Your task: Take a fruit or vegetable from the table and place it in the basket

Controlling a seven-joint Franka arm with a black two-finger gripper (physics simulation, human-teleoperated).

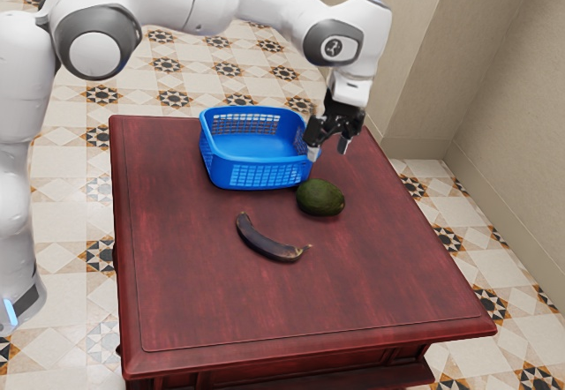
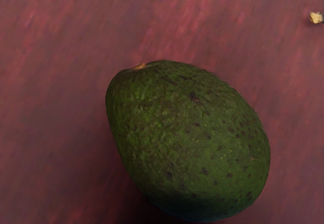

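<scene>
Dark green, egg-shaped and pebbly-skinned, the avocado (image 2: 190,138) lies nearest our wrist camera, on the reddish wooden table (image 2: 61,41). We judge it fairly heavy for its bulk, firm enough for a moderate squeeze but apt to bruise under a hard one. Its rough skin should grip well, though the rounded flanks could roll or squirt out if we pinch high. We would best close across its narrower width, at the thickest part, clear of the brownish stem end (image 2: 139,67).

In the exterior view, our black two-finger gripper (image 1: 328,150) hangs above the avocado, its fingers apart with nothing between them. The avocado rests on the tabletop just beside the blue openwork plastic basket (image 1: 265,176), still to be lifted; the dark, curved banana (image 1: 267,242) lies near it.
</scene>
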